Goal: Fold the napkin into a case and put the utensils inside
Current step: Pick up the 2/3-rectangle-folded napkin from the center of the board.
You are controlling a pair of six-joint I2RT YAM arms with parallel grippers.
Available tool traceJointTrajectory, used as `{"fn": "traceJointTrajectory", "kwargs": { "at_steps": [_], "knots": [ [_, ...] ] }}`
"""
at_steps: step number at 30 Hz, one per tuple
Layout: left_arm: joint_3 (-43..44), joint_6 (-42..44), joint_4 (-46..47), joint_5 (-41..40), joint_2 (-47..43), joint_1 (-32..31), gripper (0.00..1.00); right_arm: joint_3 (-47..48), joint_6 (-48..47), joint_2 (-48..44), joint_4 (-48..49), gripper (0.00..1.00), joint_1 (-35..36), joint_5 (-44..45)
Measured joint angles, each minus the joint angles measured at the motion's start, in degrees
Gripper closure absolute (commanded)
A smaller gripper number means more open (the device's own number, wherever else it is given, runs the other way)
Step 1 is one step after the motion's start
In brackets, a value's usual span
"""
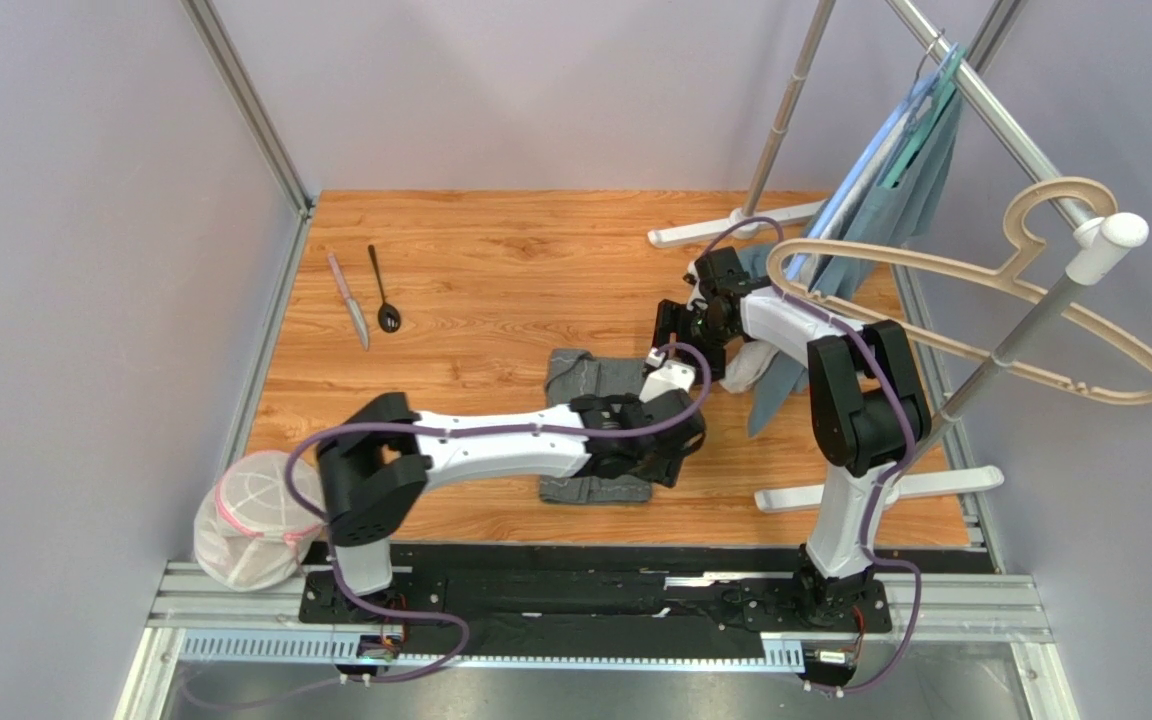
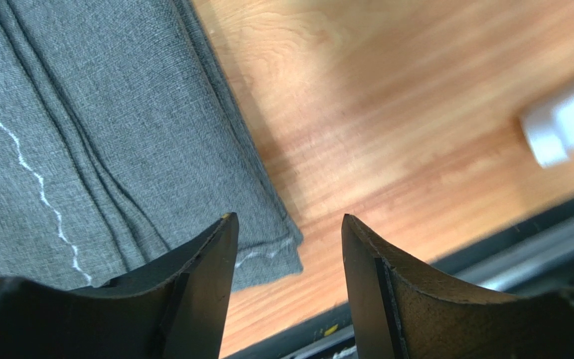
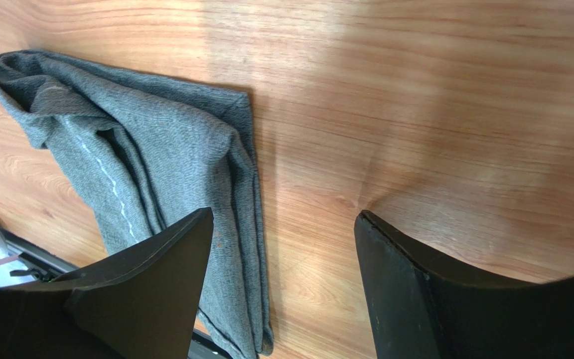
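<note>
The left hand [image 2: 286,224] hangs spread, gripping nothing, over the near right corner of the napkin [image 2: 103,112]. The napkin lies folded into a narrow strip on the tabletop [image 1: 507,255], its layered edges and pale stitching running off left of the fingers. Just beyond, the right hand [image 3: 282,213] is likewise spread and bare, with the strip's rumpled far end to its left. Farther back and well off to the left of both hands, the knife [image 1: 349,300] and the spoon [image 1: 385,290] lie side by side, well apart from the napkin.
</note>
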Motion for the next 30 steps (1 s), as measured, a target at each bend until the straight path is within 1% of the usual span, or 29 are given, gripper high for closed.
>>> {"fn": "traceJointTrajectory", "kwargs": {
  "at_steps": [6, 9, 11, 13, 15, 17, 19, 24, 30],
  "knots": [
    [14.56, -5.49, -13.64, -8.52, 13.84, -3.04, 0.36, -1.03, 0.04, -0.66, -0.13, 0.27, -0.13, 0.55],
    [18.69, -7.76, -18.56, -10.75, 18.14, -4.15, 0.37, -1.14, 0.07, -1.09, -0.17, 0.27, -0.13, 0.57],
    [19.91, -9.18, -21.31, -11.61, 19.87, -4.52, 0.4, -1.27, 0.04, -1.46, -0.09, 0.27, -0.13, 0.59],
    [21.2, -11.04, -24.28, -12.44, 21.27, -4.74, 0.46, -1.64, 0.04, -2.05, -0.09, 0.27, -0.13, 0.66],
    [21.68, -11.69, -25.24, -12.79, 21.46, -4.79, 0.54, -1.99, 0.04, -2.73, -0.17, 0.27, -0.13, 0.68],
    [21.7, -12.22, -26.51, -12.98, 21.66, -4.79, 0.74, -2.12, 0.04, -3.21, -0.07, 0.27, -0.13, 0.66],
    [21.73, -12.81, -27.12, -13.11, 22.1, -4.79, 0.85, -2.62, 0.07, -3.72, 0.35, 0.26, -0.13, 0.57],
    [20.5, -12.63, -27.63, -13.03, 21.4, -4.72, 0.9, -7.17, 0.9, -5.09, 2.97, 0.21, -0.13, -1.27],
    [10.67, -11.76, -23.47, -8.31, 12.81, -3.21, 0.95, -12.83, 3.39, -7.65, 7.19, 0.2, -0.02, -6.54]
  ]
}}
